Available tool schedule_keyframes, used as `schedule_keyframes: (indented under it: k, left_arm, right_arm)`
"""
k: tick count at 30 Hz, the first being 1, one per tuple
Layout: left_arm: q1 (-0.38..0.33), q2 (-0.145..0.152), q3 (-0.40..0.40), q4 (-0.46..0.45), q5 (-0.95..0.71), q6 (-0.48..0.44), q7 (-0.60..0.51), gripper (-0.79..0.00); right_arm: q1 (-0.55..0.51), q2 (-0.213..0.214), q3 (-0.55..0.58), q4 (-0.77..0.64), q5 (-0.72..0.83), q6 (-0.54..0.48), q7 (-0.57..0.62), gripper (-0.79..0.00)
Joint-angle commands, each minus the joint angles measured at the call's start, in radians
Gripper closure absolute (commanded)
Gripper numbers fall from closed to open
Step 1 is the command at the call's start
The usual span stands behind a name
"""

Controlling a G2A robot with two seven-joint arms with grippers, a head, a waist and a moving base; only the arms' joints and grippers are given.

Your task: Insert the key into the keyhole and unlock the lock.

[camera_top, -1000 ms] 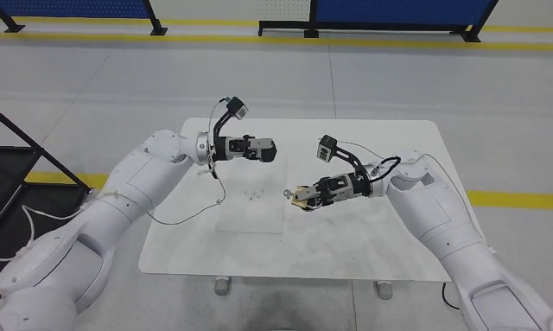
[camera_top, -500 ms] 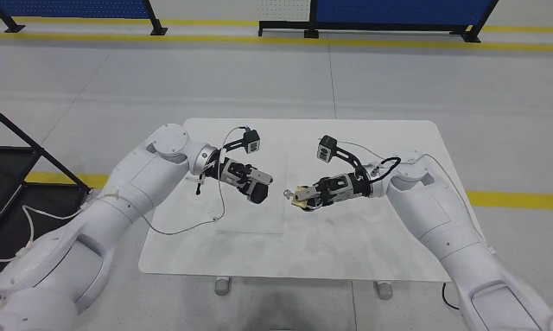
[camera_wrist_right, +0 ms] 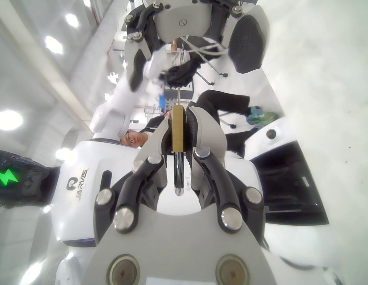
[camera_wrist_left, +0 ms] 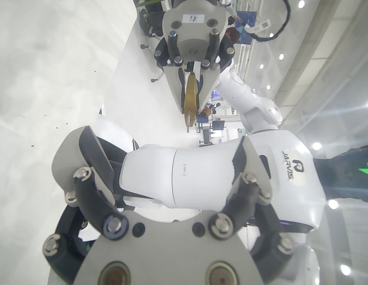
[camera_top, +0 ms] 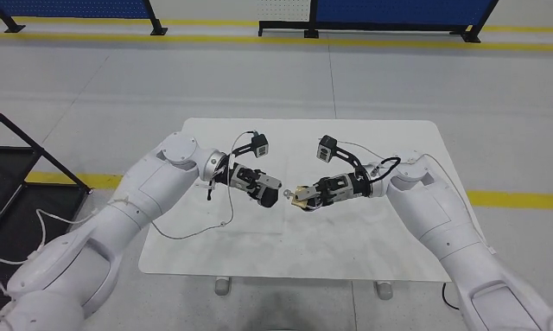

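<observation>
My right gripper (camera_top: 300,196) is shut on a brass padlock (camera_wrist_right: 178,128), held above the middle of the white table (camera_top: 363,245). The padlock's steel shackle (camera_wrist_right: 179,176) points back toward the wrist. A silver key (camera_wrist_right: 179,94) sticks out of the padlock's far end, toward the other arm. My left gripper (camera_top: 271,194) faces it head-on at close range, open with nothing between its fingers (camera_wrist_left: 92,155). In the left wrist view, the padlock (camera_wrist_left: 190,99) and key (camera_wrist_left: 188,123) hang a short way beyond the left gripper's (camera_wrist_left: 166,140) fingertips.
Both grippers hover above the table's centre. A thin cable (camera_top: 199,214) trails from the left arm over the table's left part. Blue barriers (camera_top: 406,3) and yellow floor lines lie beyond the far edge, and a black frame (camera_top: 26,158) stands at the left.
My left gripper has swung from the table's far left down and right, turning to face the padlock at close range. The right gripper with the padlock has not moved.
</observation>
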Motion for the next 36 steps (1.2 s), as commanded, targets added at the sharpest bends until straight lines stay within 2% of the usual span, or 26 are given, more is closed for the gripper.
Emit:
schedule_keyframes:
  k: [1,10,16,19,20,22,24,25,36]
  left_arm:
    - [0.009,-0.004,-0.010,-0.005,-0.005,-0.009,0.009,-0.736]
    - [0.057,-0.004,-0.066,-0.031,0.003,-0.022,0.022,-0.536]
    - [0.076,-0.005,-0.093,-0.040,0.008,-0.015,0.015,-0.440]
    - [0.082,-0.007,-0.105,-0.043,0.008,-0.010,0.010,-0.431]
    - [0.084,-0.007,-0.109,-0.046,0.006,-0.007,0.007,-0.462]
    - [0.086,-0.008,-0.116,-0.045,0.012,-0.004,0.004,-0.613]
    - [0.090,-0.010,-0.123,-0.045,0.007,0.001,-0.001,-0.702]
    - [0.090,-0.011,-0.127,-0.044,0.011,0.000,0.000,-0.785]
    - [0.091,-0.012,-0.130,-0.042,0.012,0.001,0.000,-0.785]
  right_arm:
    - [0.000,0.000,0.000,0.000,0.000,0.000,0.000,0.000]
    - [0.000,0.000,0.000,0.000,0.000,0.000,0.000,0.000]
    - [0.000,0.000,0.000,0.000,0.000,0.000,0.000,0.000]
    - [0.000,0.000,0.000,0.000,0.000,0.000,0.000,0.000]
    - [0.000,0.000,0.000,0.000,0.000,0.000,0.000,0.000]
    - [0.000,0.000,0.000,0.000,0.000,0.000,0.000,0.000]
    - [0.000,0.000,0.000,0.000,0.000,0.000,0.000,0.000]
    - [0.000,0.000,0.000,0.000,0.000,0.000,0.000,0.000]
    - [0.000,0.000,0.000,0.000,0.000,0.000,0.000,0.000]
